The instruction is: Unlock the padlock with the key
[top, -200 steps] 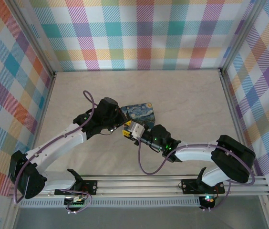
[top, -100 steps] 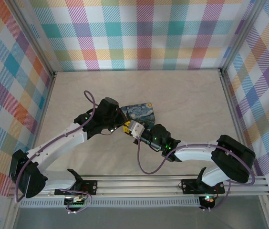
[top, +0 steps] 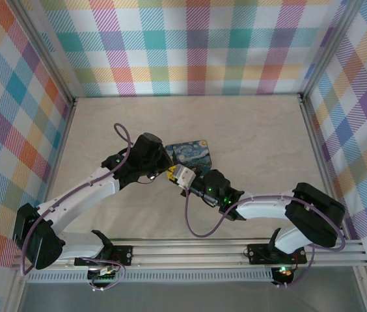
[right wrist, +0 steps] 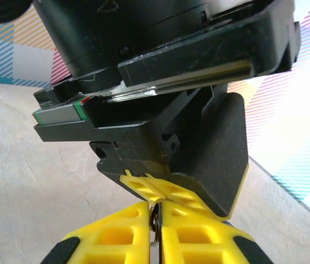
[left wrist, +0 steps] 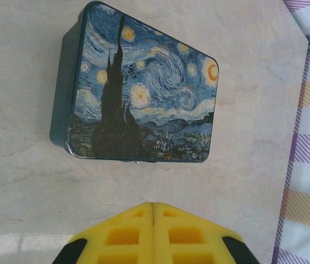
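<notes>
Key [right wrist: 155, 224]: a thin dark loop with a grey sliver beneath it is seen pinched between yellow fingers, held above the table at the near left corner of the tin; it is too small for more to be told.
Right gripper [right wrist: 155, 212]: closed to a narrow slit on that thin metal. Its fingertips are set right up against the yellow tips of the other claw.
Left gripper [left wrist: 153, 208]: its fingers are brought fully together with no gap, and nothing is seen between them in its own wrist view.
Tin [left wrist: 144, 88]: laid flat with the lid shut and the starry night print facing up, just to the far side of the left gripper's tips.
Arms: both are reached in towards the middle of the scene and are met tip to tip beside the tin.
Table [left wrist: 28, 181]: pale and marbled, with the tin resting on it.
</notes>
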Robot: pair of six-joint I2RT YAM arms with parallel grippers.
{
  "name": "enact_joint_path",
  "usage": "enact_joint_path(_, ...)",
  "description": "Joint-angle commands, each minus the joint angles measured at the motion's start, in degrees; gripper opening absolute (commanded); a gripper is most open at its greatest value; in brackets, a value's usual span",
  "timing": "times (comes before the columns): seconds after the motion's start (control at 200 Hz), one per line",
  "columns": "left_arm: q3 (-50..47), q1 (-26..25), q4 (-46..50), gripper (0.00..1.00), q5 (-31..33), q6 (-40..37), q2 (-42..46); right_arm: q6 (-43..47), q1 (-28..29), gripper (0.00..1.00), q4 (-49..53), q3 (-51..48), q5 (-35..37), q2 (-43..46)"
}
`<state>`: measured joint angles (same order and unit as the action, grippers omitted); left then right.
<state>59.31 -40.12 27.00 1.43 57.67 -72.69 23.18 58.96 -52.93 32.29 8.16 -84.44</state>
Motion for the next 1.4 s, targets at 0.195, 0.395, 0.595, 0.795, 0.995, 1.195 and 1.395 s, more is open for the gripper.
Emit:
enact_joint_path(0.195, -0.1, -1.34, -0.51, 0.0, -1.92, 0.06, 0.56, -0.23, 0.24, 0.0, 1.67, 0.81, 3.12, -0.25)
enact_joint_path(0.395, 0.02, -1.32, 0.24, 0.19, -0.38, -1.04, 2.14, -1.4, 0.21, 0.0, 1.78, -0.71, 4.38, 1.34)
enact_joint_path(0.595, 0.76, -1.37, 1.52, 0.48, 1.42, -3.34, 3.57, -4.26, -0.35, 0.0, 2.22, -2.35, 5.12, 3.2)
enact_joint_path(0.795, 1.07, -1.32, 2.45, 0.75, 3.33, -6.3, 5.38, -11.74, -3.3, 0.0, 4.3, -4.76, 4.05, 7.16)
enact_joint_path(0.995, -0.08, -1.18, -0.24, 0.87, 4.58, -9.92, 7.37, -26.61, -10.17, 0.0, 6.79, -7.99, -3.08, 13.89)
enact_joint_path(1.195, -5.89, -1.02, -15.77, 0.88, 1.85, -10.59, 11.47, -44.91, -18.18, 0.0, 5.8, -11.58, -12.73, 21.72)
enact_joint_path(1.395, -8.68, -1.07, -30.83, 0.85, -7.4, -7.16, 10.24, -61.21, -22.54, 0.0, 1.42, -13.78, -19.19, 26.76)
